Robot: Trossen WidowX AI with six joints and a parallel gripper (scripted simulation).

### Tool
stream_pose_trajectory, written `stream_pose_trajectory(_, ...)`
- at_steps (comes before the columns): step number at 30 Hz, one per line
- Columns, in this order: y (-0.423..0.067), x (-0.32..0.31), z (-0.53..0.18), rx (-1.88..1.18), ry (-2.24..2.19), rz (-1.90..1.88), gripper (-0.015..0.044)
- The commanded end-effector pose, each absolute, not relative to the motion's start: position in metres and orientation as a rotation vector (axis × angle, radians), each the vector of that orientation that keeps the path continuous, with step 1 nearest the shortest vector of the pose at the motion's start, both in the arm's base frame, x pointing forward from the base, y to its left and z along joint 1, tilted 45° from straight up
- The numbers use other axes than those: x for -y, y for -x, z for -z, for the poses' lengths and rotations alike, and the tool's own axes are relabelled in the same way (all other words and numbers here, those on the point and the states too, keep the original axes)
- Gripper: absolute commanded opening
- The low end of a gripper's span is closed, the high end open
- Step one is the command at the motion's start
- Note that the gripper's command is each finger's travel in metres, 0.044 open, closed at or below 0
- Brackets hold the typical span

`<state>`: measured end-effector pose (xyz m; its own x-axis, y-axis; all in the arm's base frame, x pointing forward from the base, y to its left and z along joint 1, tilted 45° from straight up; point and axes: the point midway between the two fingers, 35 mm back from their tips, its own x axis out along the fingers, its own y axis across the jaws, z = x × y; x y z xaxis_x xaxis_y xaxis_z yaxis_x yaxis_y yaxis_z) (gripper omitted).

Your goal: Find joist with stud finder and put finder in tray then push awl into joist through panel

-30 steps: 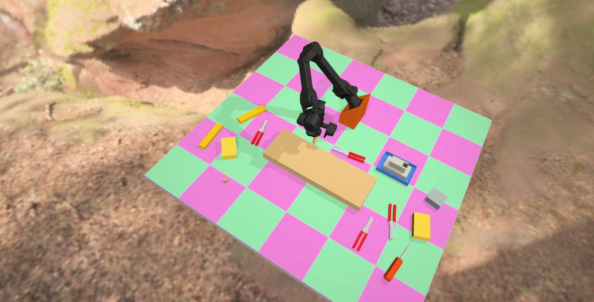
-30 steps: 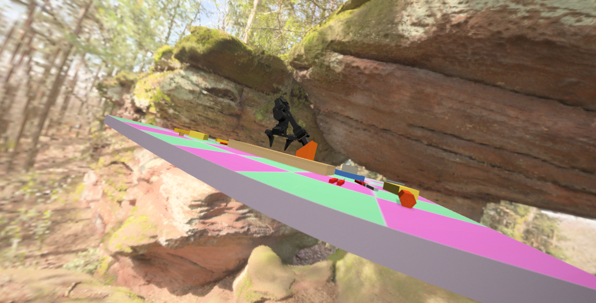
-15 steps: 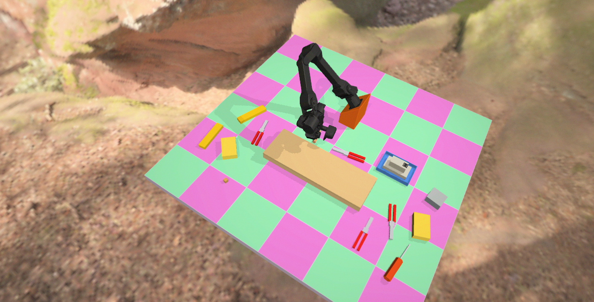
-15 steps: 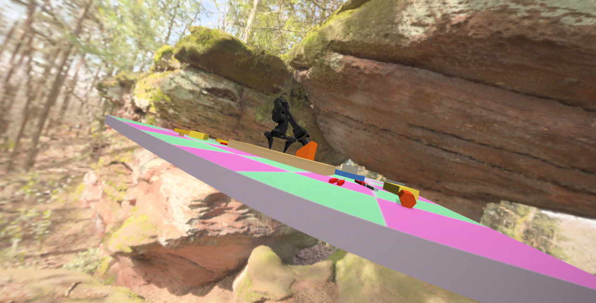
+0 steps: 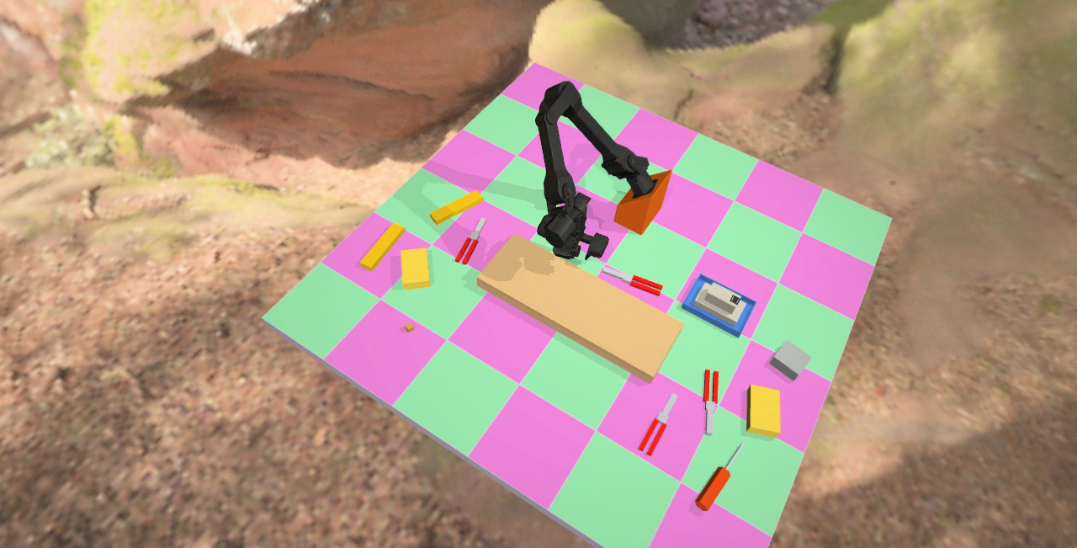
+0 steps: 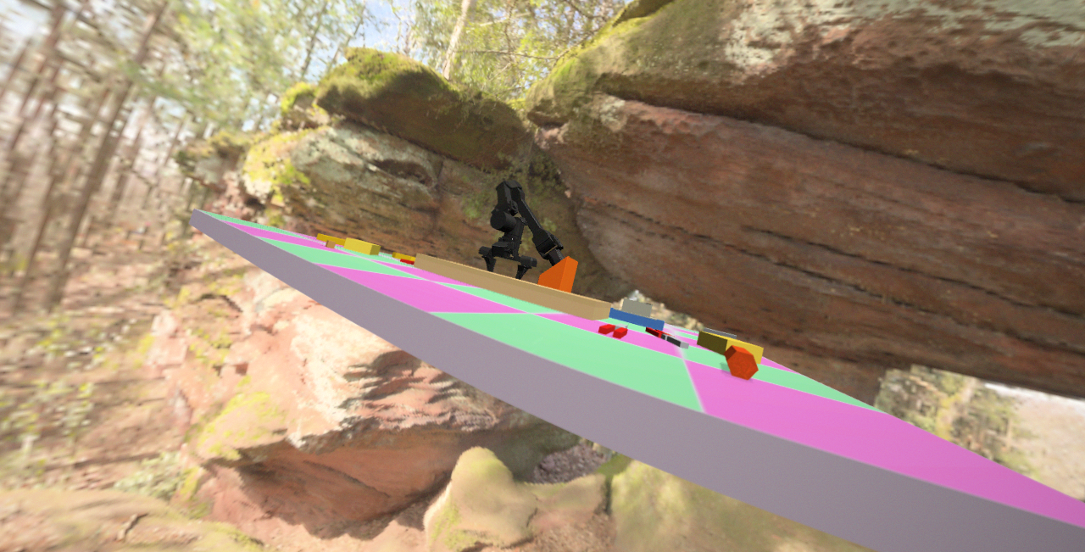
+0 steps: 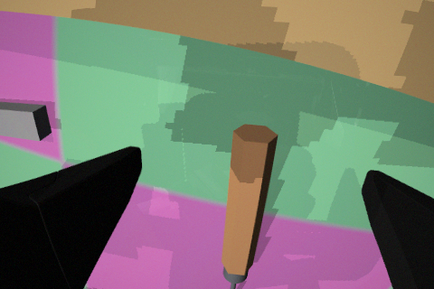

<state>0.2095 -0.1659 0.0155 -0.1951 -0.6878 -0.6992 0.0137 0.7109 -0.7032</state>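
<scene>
The awl (image 7: 248, 199), with a wooden handle and a short metal tip, lies flat on the checkered floor just off the far edge of the tan floor panel (image 5: 576, 307) (image 6: 500, 282). My gripper (image 5: 583, 251) (image 6: 504, 264) (image 7: 255, 172) is open and low over the awl, one finger on each side, not touching it. In the top view the awl is hidden under the gripper. The grey stud finder (image 5: 721, 302) (image 6: 636, 307) lies in the blue tray (image 5: 708, 319) (image 6: 636, 318) to the right of the panel.
An orange wedge (image 5: 644, 205) (image 6: 559, 276) stands close behind the gripper. Red-handled pliers (image 5: 630, 280) lie between panel and tray; another pair (image 5: 470, 239) lies to the left. Yellow blocks (image 5: 414, 267), a grey block (image 5: 790, 359) and an orange screwdriver (image 5: 715, 481) are scattered around.
</scene>
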Motion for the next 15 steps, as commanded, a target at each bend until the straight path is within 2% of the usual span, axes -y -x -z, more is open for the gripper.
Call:
stream_pose_trajectory(1, -0.2045, 0.1714, -0.0093, -1.676, 0.559, 0.693, 0.044)
stream_pose_trajectory(9, -0.2035, 0.1742, -0.0068, -1.677, 0.56, 0.693, 0.044)
stream_pose_trajectory(15, -0.2035, 0.1742, -0.0068, -1.677, 0.56, 0.693, 0.0282)
